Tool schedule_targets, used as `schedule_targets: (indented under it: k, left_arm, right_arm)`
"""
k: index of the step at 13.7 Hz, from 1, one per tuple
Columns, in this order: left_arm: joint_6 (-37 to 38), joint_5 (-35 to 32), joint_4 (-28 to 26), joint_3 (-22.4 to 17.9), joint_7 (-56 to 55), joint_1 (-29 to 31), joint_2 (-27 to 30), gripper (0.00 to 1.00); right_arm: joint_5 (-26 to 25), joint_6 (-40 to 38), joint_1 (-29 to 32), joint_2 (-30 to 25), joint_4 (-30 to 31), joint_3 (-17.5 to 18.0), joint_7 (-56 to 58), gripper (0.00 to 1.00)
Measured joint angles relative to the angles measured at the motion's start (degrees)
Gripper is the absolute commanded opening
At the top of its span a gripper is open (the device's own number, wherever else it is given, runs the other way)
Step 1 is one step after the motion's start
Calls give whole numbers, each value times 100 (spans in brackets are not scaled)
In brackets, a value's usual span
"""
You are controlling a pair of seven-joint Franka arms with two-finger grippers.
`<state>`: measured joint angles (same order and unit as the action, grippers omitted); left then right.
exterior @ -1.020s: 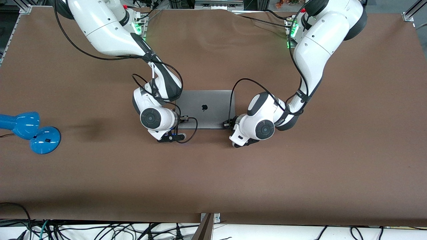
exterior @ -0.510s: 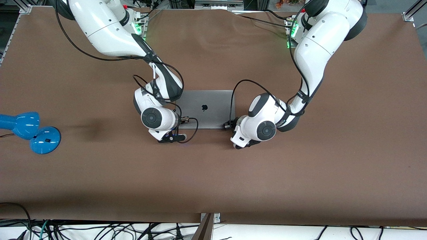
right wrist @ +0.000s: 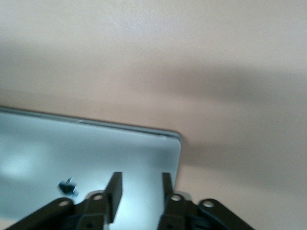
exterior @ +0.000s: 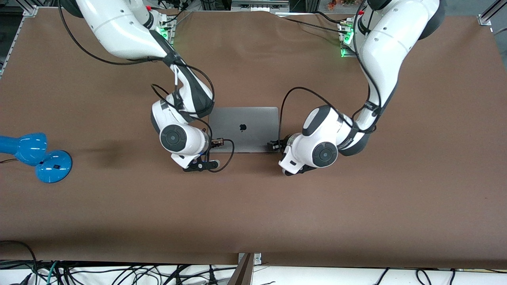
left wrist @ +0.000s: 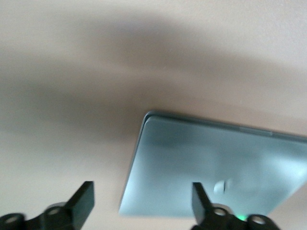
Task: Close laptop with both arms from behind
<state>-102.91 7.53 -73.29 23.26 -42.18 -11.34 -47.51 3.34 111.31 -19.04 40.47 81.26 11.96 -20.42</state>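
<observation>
The laptop (exterior: 243, 128) lies shut and flat on the brown table (exterior: 253, 206), grey lid up with its dark apple logo showing. My left gripper (exterior: 274, 145) hangs over the lid's camera-side corner at the left arm's end. In the left wrist view its fingers (left wrist: 82, 201) stand wide apart and empty around that corner of the laptop (left wrist: 206, 163). My right gripper (exterior: 216, 142) is over the corner at the right arm's end. In the right wrist view its fingers (right wrist: 114, 191) are parted and empty above the lid (right wrist: 86, 153).
A blue desk lamp (exterior: 35, 156) lies on the table toward the right arm's end. Black cables loop from both wrists beside the laptop. More cables and a bracket (exterior: 247, 263) lie along the table edge nearest the camera.
Both wrists have risen higher above the table. The laptop has not moved.
</observation>
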Motion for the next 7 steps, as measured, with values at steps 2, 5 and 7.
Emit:
schedule_targets:
  k: [2,5,7]
  left_arm:
    - [578,-247,11,2,1,75,457,100]
    - [1021,-521,-163,-1,13,124,1303,100]
    - [1081,-649,-559,-61,164,152,1942,100]
  right_arm:
    - [0,-425,106,-281,-131,-44,0,100]
    - [-6,-802,625,-636,-210,-102,62,100]
    - [-20,-979,976,-875,-234,-130,97,100]
